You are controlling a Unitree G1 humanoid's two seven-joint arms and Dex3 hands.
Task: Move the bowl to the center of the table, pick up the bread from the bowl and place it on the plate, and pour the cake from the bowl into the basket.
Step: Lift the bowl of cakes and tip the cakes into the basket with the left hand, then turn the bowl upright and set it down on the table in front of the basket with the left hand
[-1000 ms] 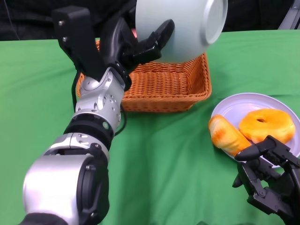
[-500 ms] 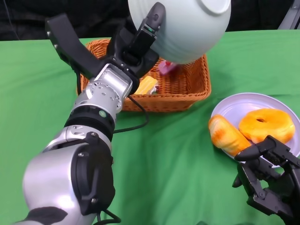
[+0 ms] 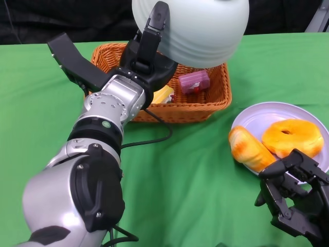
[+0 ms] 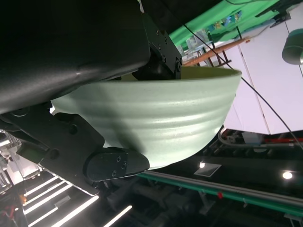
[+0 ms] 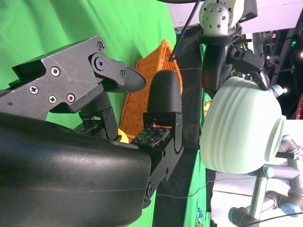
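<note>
Head view: the left hand (image 3: pixel 149 56) grips the upturned bowl (image 3: pixel 193 28) above the basket (image 3: pixel 205 98) at twelve o'clock; bread (image 3: pixel 249 149) lies on the plate (image 3: pixel 257 116) at three o'clock. Right wrist view: the right hand (image 5: pixel 118 113) hangs empty, fingers apart. Left wrist view: fingers (image 4: pixel 113 163) clamp the bowl.

The pale green ribbed bowl (image 3: pixel 198 31) hangs upturned, base uppermost, above the orange wicker basket (image 3: pixel 205 100) near the table's far edge. A pink wrapped cake (image 3: pixel 194 81) lies inside the basket toward its right side. The golden bread (image 3: pixel 250 149) rests on the left rim of the lavender plate (image 3: pixel 257 117) by the table's right edge.
</note>
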